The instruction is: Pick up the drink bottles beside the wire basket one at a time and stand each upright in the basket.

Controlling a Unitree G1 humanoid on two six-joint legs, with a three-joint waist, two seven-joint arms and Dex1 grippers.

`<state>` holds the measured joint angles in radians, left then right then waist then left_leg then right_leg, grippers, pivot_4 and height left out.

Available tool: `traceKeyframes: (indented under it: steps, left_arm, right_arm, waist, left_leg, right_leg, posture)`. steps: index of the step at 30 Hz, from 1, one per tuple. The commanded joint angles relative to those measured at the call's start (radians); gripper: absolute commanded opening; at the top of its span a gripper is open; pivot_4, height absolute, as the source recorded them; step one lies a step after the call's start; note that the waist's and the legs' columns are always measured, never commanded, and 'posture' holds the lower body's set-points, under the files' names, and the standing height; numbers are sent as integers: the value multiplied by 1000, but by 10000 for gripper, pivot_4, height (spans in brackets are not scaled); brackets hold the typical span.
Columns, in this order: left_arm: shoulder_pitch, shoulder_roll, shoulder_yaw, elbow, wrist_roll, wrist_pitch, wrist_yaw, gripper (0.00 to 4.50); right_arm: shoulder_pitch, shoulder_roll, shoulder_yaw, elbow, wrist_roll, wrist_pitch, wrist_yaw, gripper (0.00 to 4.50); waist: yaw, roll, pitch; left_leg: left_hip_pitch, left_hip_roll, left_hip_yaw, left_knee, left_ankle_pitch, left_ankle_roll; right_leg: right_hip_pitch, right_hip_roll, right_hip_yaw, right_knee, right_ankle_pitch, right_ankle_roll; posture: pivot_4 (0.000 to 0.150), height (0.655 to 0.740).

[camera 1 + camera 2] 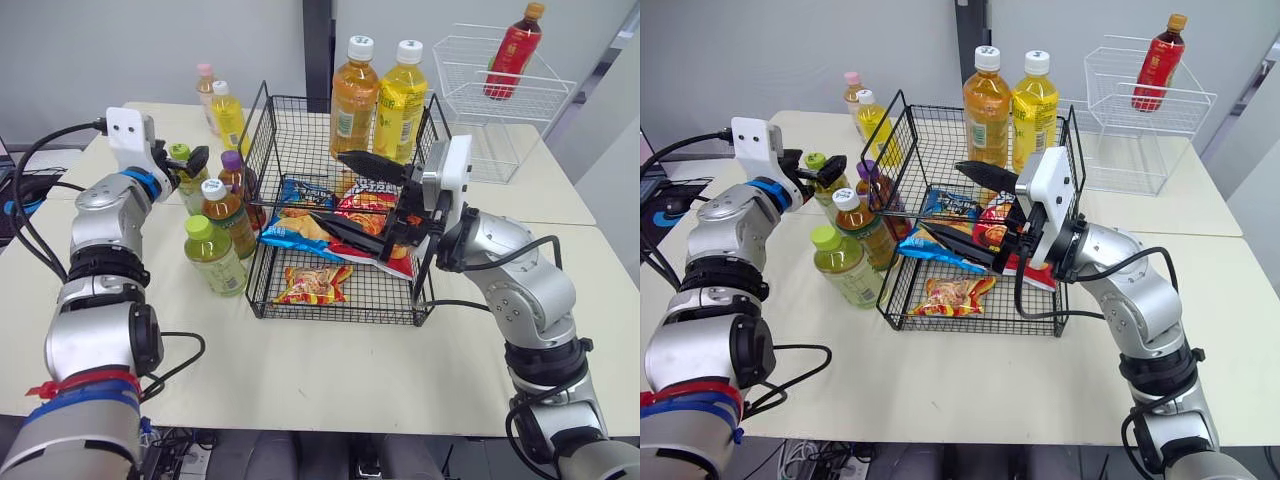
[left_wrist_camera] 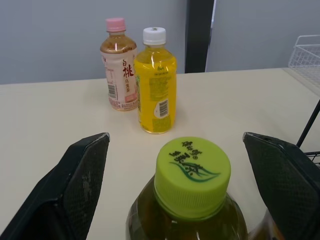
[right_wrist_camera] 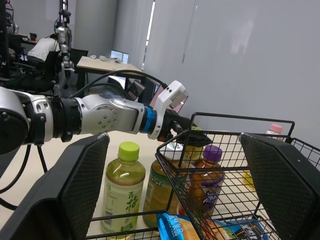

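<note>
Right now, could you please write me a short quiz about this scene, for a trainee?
1. True or false: the right tool is shut.
2. What lies in the black wire basket? A) snack packets B) cups C) fruit
3. Fill in: the bottle between the fingers of the open left tool has a ___ cap.
Key: 1 false; 2 A; 3 green.

Left pincer (image 2: 175,139) spread — green-capped bottle (image 2: 192,177) between; pink-capped bottle (image 2: 119,70), yellow bottle (image 2: 156,85) beyond
</note>
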<state>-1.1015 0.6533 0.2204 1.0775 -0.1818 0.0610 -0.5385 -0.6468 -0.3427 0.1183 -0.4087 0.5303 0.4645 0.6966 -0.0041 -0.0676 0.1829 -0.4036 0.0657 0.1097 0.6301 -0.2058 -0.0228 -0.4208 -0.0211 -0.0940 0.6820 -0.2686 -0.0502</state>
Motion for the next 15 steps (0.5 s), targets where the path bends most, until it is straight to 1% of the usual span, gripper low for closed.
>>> traceKeyframes:
  steps: [1, 10, 11, 13, 15]
  left_arm:
    - [-50, -2, -13, 30, 27, -47, -12, 44548]
    - [-68, -15, -17, 70, 51, -61, -17, 44548]
    - [-68, -15, -16, 70, 53, -61, -16, 40710]
    - [-67, -14, -14, 71, 54, -57, -13, 36124]
    - [-64, -12, -14, 70, 56, -55, -12, 29148]
  right_arm:
    - [-7, -6, -23, -41, 8, -6, -9, 45000]
    - [-2, -6, -23, -50, 11, -3, -19, 45000]
    - [-1, -7, -23, -52, 11, -2, -19, 45000]
    - [1, -8, -23, -54, 13, -1, -20, 45000]
    - [2, -8, -22, -56, 14, -1, -21, 45000]
  waist:
    - [0, 0, 0]
    - [-1, 0, 0]
    - [-1, 0, 0]
    - [-1, 0, 0]
    - [-1, 0, 0]
  left_leg:
    - [0, 0, 0, 0, 0, 0]
    - [0, 0, 0, 0, 0, -1]
    - [0, 0, 0, 0, 1, -1]
    - [0, 0, 0, 0, 1, -1]
    - [0, 0, 0, 0, 1, -1]
  right_leg:
    - [0, 0, 0, 0, 0, 0]
    - [0, 0, 0, 0, 0, 0]
    - [0, 0, 0, 0, 0, 0]
    - [0, 0, 0, 0, 0, 0]
    - [0, 0, 0, 0, 0, 0]
  posture:
    - [1500, 7400]
    - [1500, 7400]
    - [1500, 7400]
    - [1500, 7400]
    - [1500, 7400]
